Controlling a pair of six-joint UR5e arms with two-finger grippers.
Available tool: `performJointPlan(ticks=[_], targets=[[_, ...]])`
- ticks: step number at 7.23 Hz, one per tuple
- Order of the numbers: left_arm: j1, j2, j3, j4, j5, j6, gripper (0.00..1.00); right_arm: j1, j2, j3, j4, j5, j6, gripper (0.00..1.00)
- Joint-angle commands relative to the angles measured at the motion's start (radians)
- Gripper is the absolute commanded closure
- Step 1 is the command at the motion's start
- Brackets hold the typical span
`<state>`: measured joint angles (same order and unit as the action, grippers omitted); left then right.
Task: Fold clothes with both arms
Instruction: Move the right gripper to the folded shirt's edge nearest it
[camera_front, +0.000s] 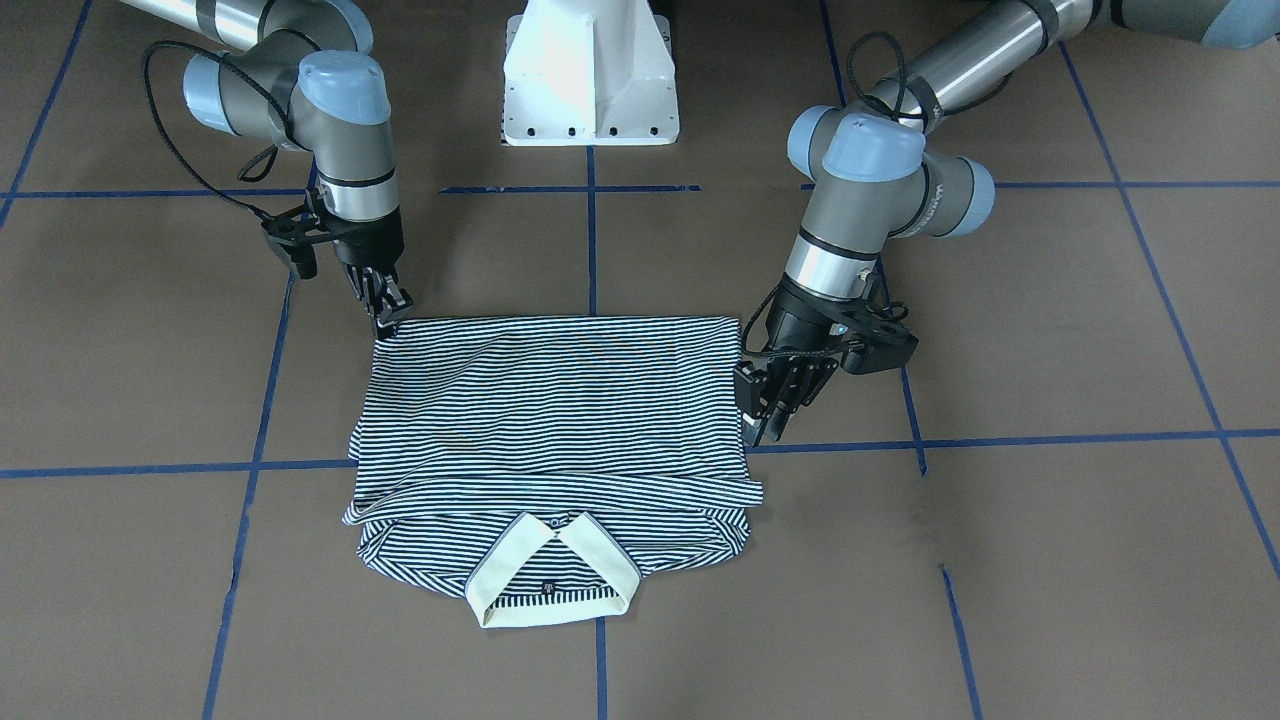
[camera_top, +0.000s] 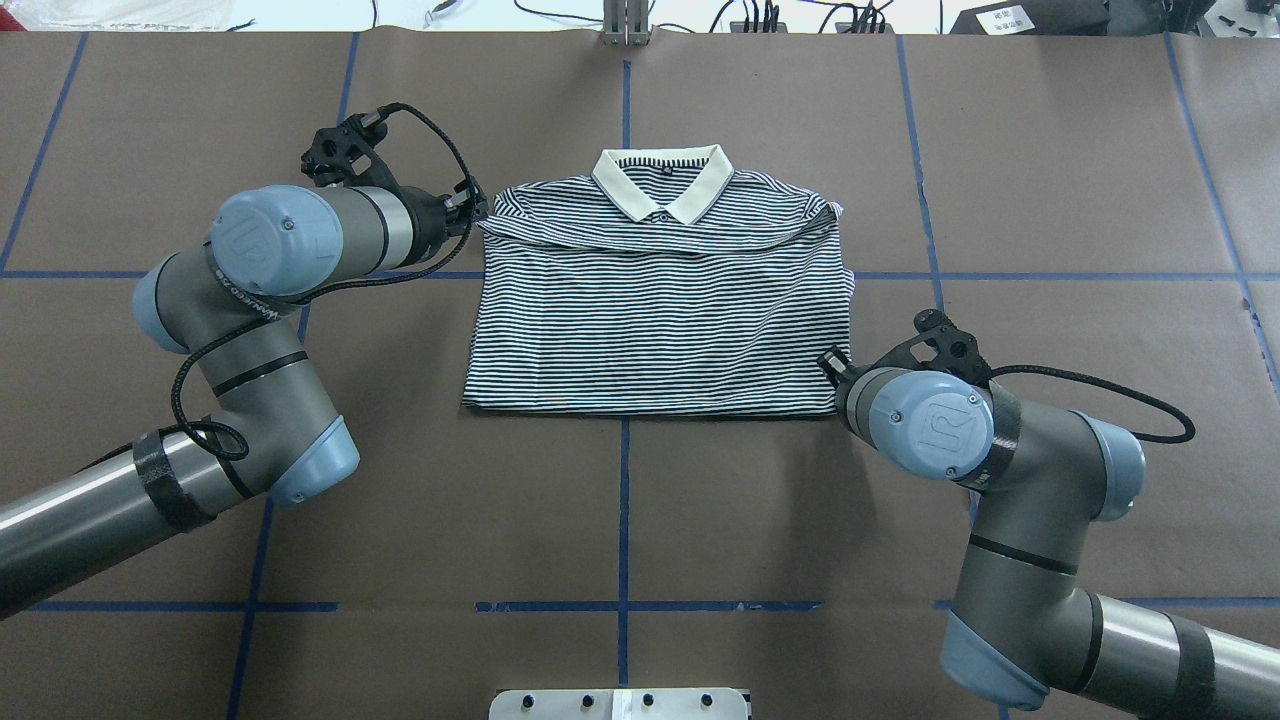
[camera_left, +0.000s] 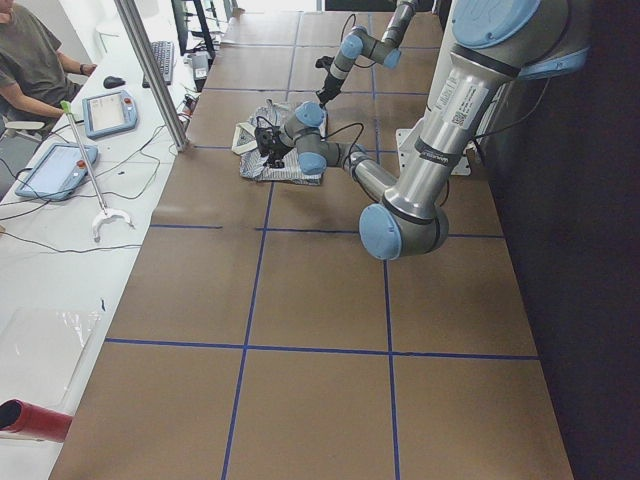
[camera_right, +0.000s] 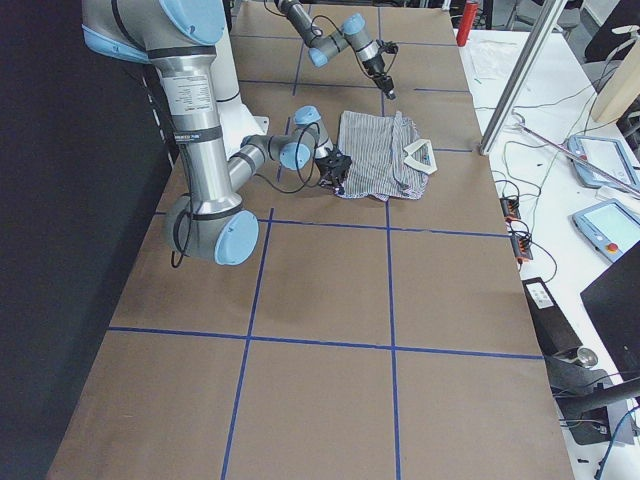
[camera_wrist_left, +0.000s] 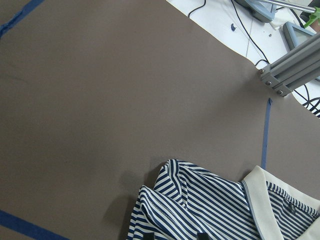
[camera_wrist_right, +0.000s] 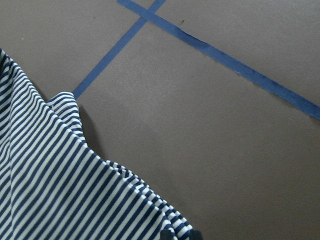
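**Catching the right gripper on one corner of a half-folded polo**

Starting with the front camera: seeing the polo shirt (camera_front: 550, 400) flat on the brown table (camera_front: 1050, 330), about mid-table. Hem already doubled up over the chest, cream collar (camera_front: 548, 570) poking out on the side away from the robot. Finding the right gripper (camera_front: 389, 322) with fingers drawn to a point, clenched on the folded corner nearest the base. Spotting the left gripper (camera_front: 770, 415) hovering above the opposite side edge, further toward the collar.

Moving to the overhead: same layout, just flipped. Placing the left gripper at the shoulder end and the right gripper at the fold's near corner. Diagonal positions like that, probably for keeping the panel taut and square during the next lift instead of sagging mid-way.

Checking the two side cameras: nothing new on the shirt from that far off, just a person (camera_left: 30, 60) seated off to the table's side.

Peeking through the left wrist cam: sleeve and collar bunching up toward the lens with two dark fingertips apart at the bottom edge, so not clamped there.

Peeking through the right wrist cam: striped corner raised off the paper with a shadow under it, running straight into a dark bit of gripper at the bottom edge. Backs up the grasp nicely.

Guessing roughly halfway done, with one more fold across needed. Worth watching for loose layers sliding apart with only the top one caught.
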<state>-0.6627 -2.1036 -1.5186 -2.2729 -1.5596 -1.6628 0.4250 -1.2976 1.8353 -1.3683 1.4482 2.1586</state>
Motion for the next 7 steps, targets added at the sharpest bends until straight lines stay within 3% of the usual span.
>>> performJointPlan(ticks=[1, 3, 5, 6, 7], targets=[[0.002, -0.006, -0.003, 0.000, 0.000, -0.024, 0.60, 0.000, -0.008, 0.063, -0.008, 0.007, 0.003, 1.00], [0.044, -0.007, -0.026, -0.029, 0.001, -0.061, 0.61, -0.139, -0.102, 0.280, -0.125, 0.009, 0.003, 1.00], [0.055, -0.001, -0.066, -0.069, -0.004, -0.051, 0.61, -0.353, -0.118, 0.477, -0.361, 0.012, 0.036, 1.00], [0.055, -0.001, -0.067, -0.095, -0.045, -0.051, 0.53, -0.471, -0.114, 0.490, -0.444, 0.009, 0.090, 1.00], [0.055, 0.004, -0.087, -0.096, -0.081, -0.054, 0.36, -0.533, -0.120, 0.493, -0.449, 0.006, 0.102, 1.00]])
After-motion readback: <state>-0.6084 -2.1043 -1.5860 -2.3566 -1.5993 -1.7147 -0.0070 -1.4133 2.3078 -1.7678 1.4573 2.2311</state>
